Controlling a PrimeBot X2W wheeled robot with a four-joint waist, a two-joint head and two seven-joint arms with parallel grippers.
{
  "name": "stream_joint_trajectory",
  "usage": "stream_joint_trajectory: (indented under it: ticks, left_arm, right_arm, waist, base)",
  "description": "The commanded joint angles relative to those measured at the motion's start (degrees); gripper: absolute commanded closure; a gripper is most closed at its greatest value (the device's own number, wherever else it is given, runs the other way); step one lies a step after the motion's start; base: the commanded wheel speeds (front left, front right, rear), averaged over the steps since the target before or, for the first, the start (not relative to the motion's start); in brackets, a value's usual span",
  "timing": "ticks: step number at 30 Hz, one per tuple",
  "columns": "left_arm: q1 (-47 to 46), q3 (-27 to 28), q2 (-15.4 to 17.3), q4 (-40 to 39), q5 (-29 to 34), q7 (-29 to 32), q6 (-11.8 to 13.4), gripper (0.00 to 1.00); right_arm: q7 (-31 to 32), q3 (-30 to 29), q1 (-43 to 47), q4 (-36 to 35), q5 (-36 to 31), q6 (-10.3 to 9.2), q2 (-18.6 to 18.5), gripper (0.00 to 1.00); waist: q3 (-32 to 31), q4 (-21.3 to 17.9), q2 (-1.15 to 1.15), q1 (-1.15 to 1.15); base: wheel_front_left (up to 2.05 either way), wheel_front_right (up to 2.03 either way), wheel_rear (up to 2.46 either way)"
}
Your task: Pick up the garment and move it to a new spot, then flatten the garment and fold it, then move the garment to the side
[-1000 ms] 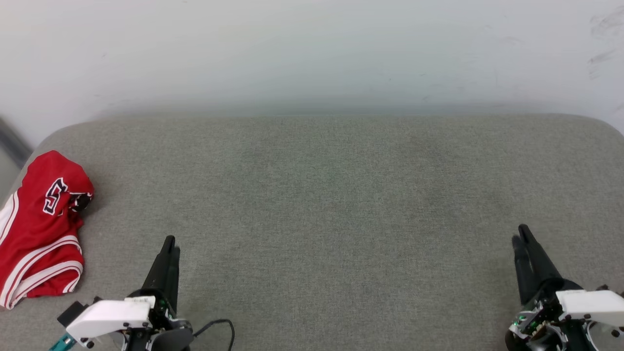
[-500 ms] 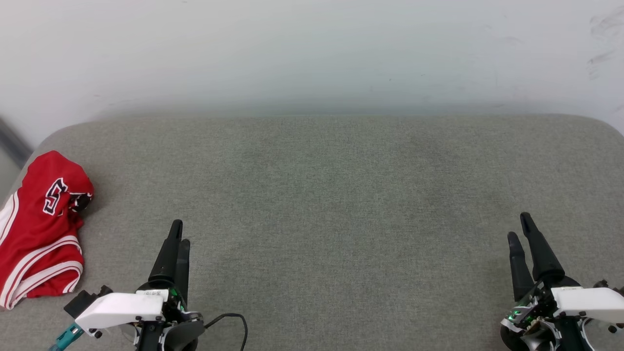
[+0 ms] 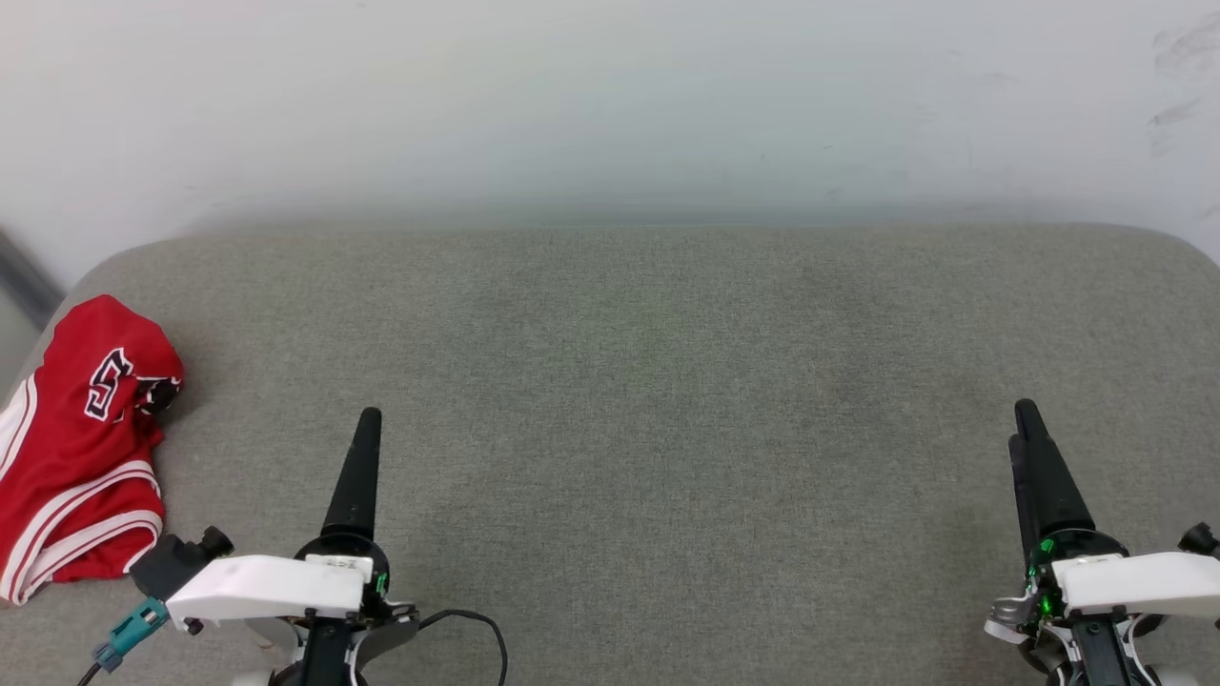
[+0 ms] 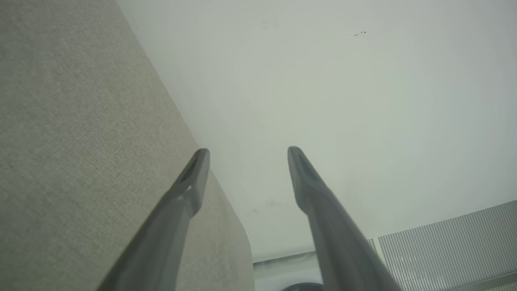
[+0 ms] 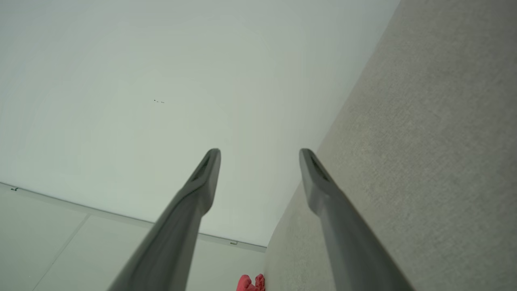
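The garment [image 3: 81, 448], red with white striped trim and a black white-outlined figure, lies crumpled at the left edge of the grey padded table [image 3: 648, 381]. A sliver of it [image 5: 250, 283] also shows at the bottom of the right wrist view. My left gripper [image 3: 367, 424] hovers near the front left, to the right of the garment and apart from it. In the left wrist view its fingers [image 4: 194, 178] stand spread, the gripper [image 4: 247, 151] open and empty. My right gripper [image 3: 1022, 419] is at the front right, and its wrist view shows the gripper [image 5: 259, 152] open with nothing between the fingers [image 5: 313, 173].
A pale wall [image 3: 610, 105] rises behind the table's far edge. A dark cable [image 3: 477, 629] loops by the left wrist. The broad middle of the grey surface lies between the two grippers. A ribbed panel [image 4: 452, 238] shows low in the left wrist view.
Both grippers opened from about half open and moved a little farther up the table, rolling so that their fingers line up edge-on in the head view. The garment has not moved.
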Motion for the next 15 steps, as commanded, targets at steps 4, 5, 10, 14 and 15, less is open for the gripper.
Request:
stream_joint_trajectory:
  ticks: [4,5,10,14,15]
  left_arm:
    - [-0.68,-1.62,0.21,-1.52,9.07,-1.39,-0.11,0.00]
    - [-0.66,-1.83,0.23,-1.54,10.90,-1.59,-0.11,0.00]
    - [-0.29,-2.51,0.33,-1.51,18.82,-2.60,-0.11,0.00]
    - [0.05,-2.62,0.31,-0.97,24.37,-3.41,-0.07,0.00]
    - [0.04,-2.65,0.30,-0.91,25.68,-3.60,0.02,0.00]
  right_arm:
    - [-1.31,0.89,-0.04,-2.14,-10.76,0.03,-0.61,0.00]
    - [-1.52,1.02,0.03,-2.27,-12.77,0.03,-0.66,0.00]
    - [-2.42,1.53,0.48,-2.59,-22.30,0.03,-0.63,0.00]
    - [-2.36,1.78,0.81,-3.20,-28.67,0.03,-0.44,0.00]
    - [-2.22,1.87,0.88,-3.36,-30.05,0.03,-0.40,0.00]
  waist:
    - [-0.12,0.03,0.00,0.00]
    - [-0.14,0.05,0.00,0.00]
    - [-0.28,0.10,0.00,0.00]
    - [-0.29,0.11,0.00,0.00]
    - [-0.29,0.10,0.00,0.00]
  base:
    - [0.00,0.00,0.00]
    - [0.00,0.00,0.00]
    - [0.00,0.00,0.00]
    - [0.00,0.00,0.00]
    - [0.00,0.00,0.00]
